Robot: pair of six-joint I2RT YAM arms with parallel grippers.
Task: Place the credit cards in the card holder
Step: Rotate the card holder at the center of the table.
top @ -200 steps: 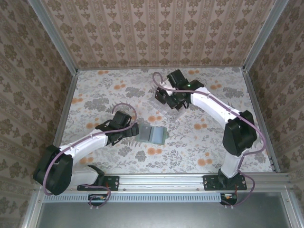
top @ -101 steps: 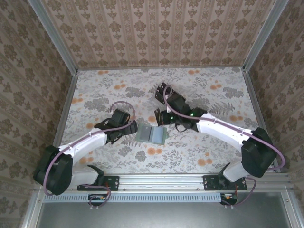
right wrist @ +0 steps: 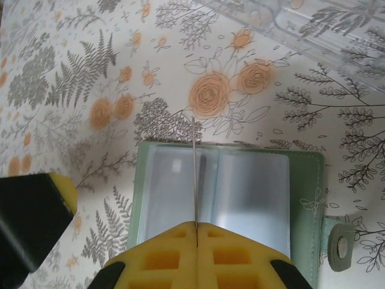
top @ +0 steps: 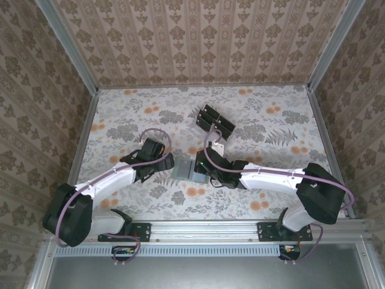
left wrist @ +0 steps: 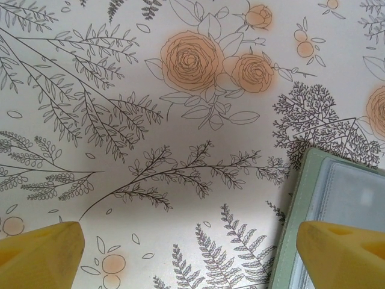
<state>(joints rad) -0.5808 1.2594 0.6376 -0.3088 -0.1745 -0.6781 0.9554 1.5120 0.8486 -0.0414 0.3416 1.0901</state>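
1 credit card (right wrist: 195, 174) pinched edge-on by right gripper (right wrist: 197, 230) over card holder (right wrist: 252, 186), left gripper (left wrist: 192, 247) spread wide

From above, the right tool (top: 203, 170) covers the card holder's (top: 182, 170) right half. The credit card (right wrist: 195, 174) it pinches over the card holder shows edge-on, a thin line, face unseen. The left wrist view's corner crops the card holder.

Robot lab test cell, boxed-in table (top: 132, 108) with floral-print cover, damask wallpaper walls (top: 204, 42) on three sides, aluminium frame posts (top: 66, 45) at the corners, two arms (top: 108, 180) bolted to a metal rail (top: 204, 229) along the near edge.
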